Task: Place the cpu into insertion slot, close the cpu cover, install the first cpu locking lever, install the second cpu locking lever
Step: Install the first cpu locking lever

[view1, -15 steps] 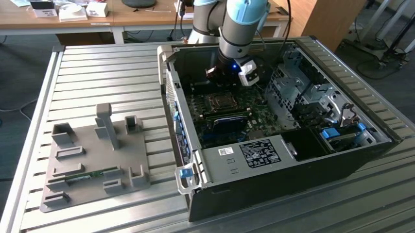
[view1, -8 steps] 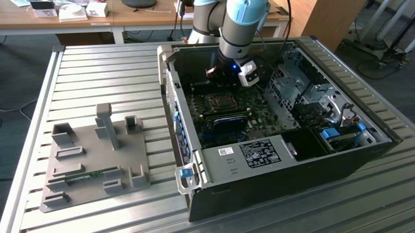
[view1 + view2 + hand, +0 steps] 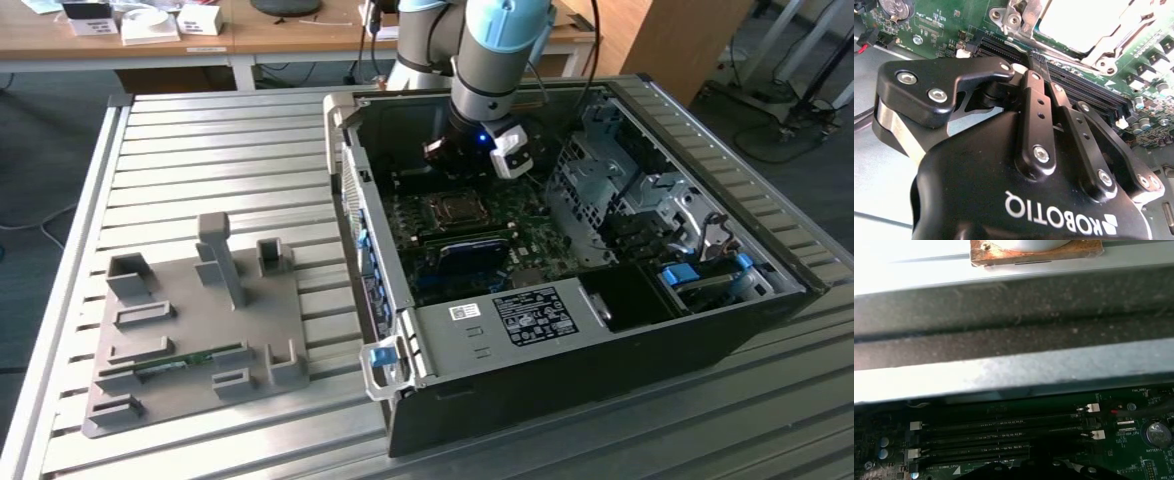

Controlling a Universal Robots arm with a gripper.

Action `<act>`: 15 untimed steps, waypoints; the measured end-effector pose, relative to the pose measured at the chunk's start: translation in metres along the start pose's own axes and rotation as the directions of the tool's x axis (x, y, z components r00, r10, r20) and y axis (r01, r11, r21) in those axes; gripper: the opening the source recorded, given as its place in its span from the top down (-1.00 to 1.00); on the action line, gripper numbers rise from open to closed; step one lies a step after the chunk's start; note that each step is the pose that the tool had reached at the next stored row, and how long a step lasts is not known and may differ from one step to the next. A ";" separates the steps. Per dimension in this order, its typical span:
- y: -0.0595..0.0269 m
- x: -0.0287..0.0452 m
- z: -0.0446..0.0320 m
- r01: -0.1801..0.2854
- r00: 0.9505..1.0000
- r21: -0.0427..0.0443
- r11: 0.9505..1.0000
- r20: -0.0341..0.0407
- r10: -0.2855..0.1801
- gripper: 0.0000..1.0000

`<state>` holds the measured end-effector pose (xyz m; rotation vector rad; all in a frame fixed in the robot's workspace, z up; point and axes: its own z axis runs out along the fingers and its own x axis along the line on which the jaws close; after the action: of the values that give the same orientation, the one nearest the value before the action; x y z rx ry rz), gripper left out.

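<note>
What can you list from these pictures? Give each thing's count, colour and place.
computer case: one, black, open, on the table
motherboard: one, green, inside the case
cpu cover: one, silvery, on the motherboard
memory slots: four, black, on the motherboard
parts tray: one, grey, at the exterior view's left
table: one, silvery, slatted
desk: one, wooden, behind the table
arm: one, grey and blue, reaching into the case
tool: one, black, over the motherboard

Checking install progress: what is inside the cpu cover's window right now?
In the second wrist view, the cpu cover frames a bright flat surface, likely the cpu. The insertion slot beneath is covered from sight.
</note>
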<state>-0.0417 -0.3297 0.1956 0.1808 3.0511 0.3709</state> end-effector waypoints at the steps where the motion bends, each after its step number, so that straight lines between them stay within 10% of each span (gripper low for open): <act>1: 0.0000 0.0000 0.0000 -0.001 1.000 0.000 1.000 0.000 0.001 0.79; 15: 0.0001 0.0003 -0.0004 -0.050 0.999 -0.001 0.999 0.012 0.050 0.79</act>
<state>-0.0420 -0.3296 0.1960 0.2588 3.0393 0.3724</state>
